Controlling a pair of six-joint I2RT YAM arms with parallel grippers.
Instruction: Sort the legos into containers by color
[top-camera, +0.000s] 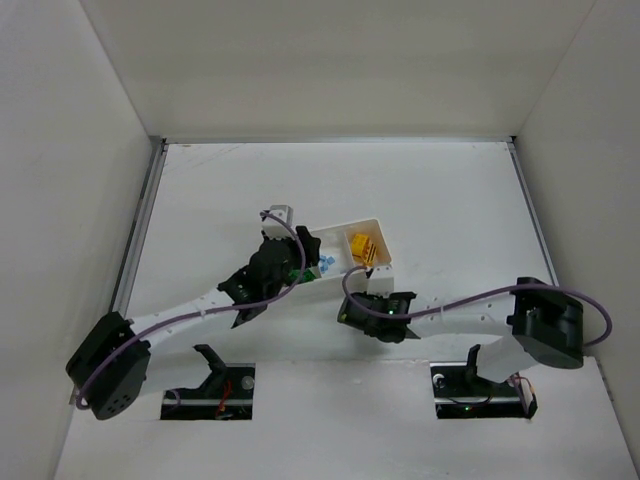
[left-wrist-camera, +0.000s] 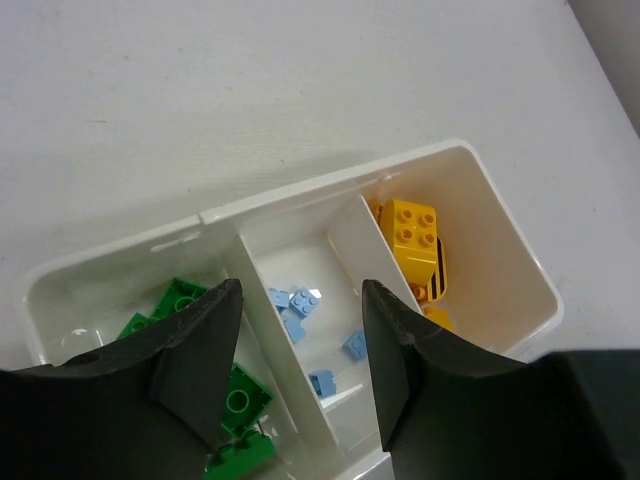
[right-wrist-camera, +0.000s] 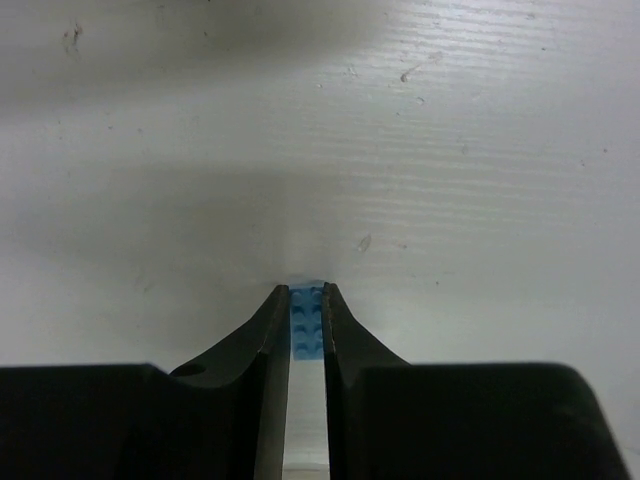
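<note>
The white three-compartment tray (left-wrist-camera: 500, 215) lies under my left gripper (left-wrist-camera: 300, 300), which is open and empty above it. Green bricks (left-wrist-camera: 238, 402) fill the left compartment, pale blue bricks (left-wrist-camera: 305, 300) the middle one, yellow-orange bricks (left-wrist-camera: 415, 225) the right one. In the top view the tray (top-camera: 345, 228) sits mid-table, with the yellow bricks (top-camera: 364, 248) and blue bricks (top-camera: 324, 265) showing. My right gripper (right-wrist-camera: 306, 290) is shut on a blue brick (right-wrist-camera: 306, 322) at the table surface, just in front of the tray in the top view (top-camera: 372, 308).
White walls enclose the table on the left, back and right. A metal rail (top-camera: 140, 225) runs along the left edge. Purple cables loop over both arms near the tray.
</note>
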